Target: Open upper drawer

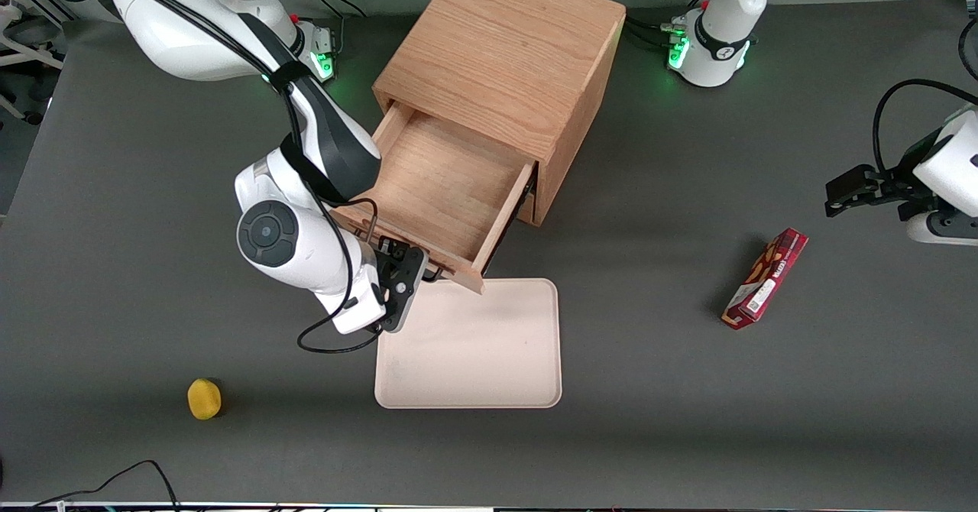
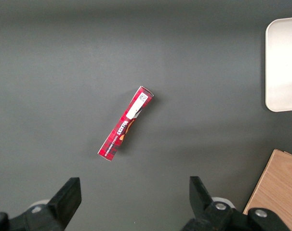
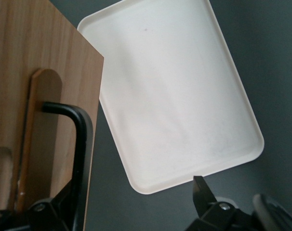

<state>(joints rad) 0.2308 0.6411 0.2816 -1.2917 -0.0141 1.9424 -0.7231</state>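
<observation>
The oak cabinet (image 1: 504, 46) stands on the dark table. Its upper drawer (image 1: 447, 183) is pulled well out and its wooden box is empty. In the right wrist view the drawer's light wood front (image 3: 40, 53) carries the black bar handle (image 3: 81, 144). My right gripper (image 1: 403, 273) hovers just in front of the drawer front, at the working arm's end of the handle. In the right wrist view the gripper (image 3: 131, 195) is open, with one finger against the handle and the other over the table by the tray's corner. Nothing is held. The bottom drawer is hidden.
A cream tray (image 1: 474, 344) lies on the table in front of the open drawer, and also shows in the right wrist view (image 3: 175, 96). A red snack box (image 1: 765, 278) lies toward the parked arm's end. A yellow object (image 1: 204, 398) sits nearer the front camera, toward the working arm's end.
</observation>
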